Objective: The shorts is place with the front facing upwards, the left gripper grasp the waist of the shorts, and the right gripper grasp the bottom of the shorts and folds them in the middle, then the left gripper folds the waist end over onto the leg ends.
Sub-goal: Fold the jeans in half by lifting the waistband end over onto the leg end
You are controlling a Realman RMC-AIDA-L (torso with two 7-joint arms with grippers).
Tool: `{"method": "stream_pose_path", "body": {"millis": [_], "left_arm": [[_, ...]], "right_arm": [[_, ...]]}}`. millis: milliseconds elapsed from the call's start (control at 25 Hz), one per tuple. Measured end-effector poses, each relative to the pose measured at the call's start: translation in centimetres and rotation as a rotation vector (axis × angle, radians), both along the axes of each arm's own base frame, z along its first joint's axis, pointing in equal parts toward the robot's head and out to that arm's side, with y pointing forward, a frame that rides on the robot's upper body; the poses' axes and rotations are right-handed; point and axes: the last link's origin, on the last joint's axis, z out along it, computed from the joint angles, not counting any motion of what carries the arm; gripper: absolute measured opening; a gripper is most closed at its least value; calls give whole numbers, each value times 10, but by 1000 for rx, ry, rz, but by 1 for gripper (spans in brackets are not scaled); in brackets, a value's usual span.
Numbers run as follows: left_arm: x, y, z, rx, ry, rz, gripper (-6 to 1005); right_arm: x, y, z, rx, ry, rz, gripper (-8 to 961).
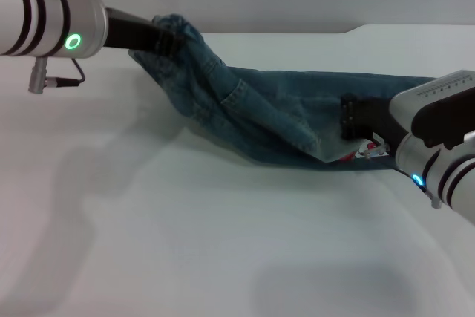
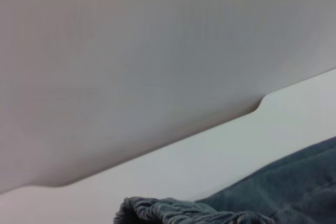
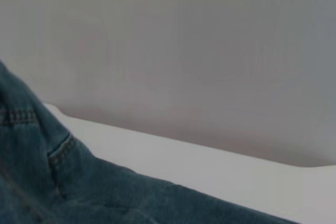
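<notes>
While the shorts (image 1: 274, 116) lie folded along the white table (image 1: 185, 243), my left gripper (image 1: 169, 38) is closing on the waist (image 1: 178, 29), raised; my right gripper (image 1: 355, 120) pinches the leg ends (image 1: 356, 155).

Blue-green denim is seen on the shorts (image 1: 260, 113), paler along the folded thigh, with lighter stitched seams and a small red-and-white print at the near right. The table (image 1: 185, 243) is white. A green light is shown on the left arm, blue on the right.
</notes>
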Motion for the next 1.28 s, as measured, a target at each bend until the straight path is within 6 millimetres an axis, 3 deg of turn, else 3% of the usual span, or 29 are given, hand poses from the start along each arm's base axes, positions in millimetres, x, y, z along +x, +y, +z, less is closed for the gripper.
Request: {"method": "stream_pose_path", "body": {"millis": [600,1280], "left_arm": [[35,-8,4,27,-67,-133,145],[56,-20,2,35,-115,-236,143]], "right_arm": [[-12,7,-23,-72,36,34,-1],[-37,10,-46,-163,92,100,-2]]}}
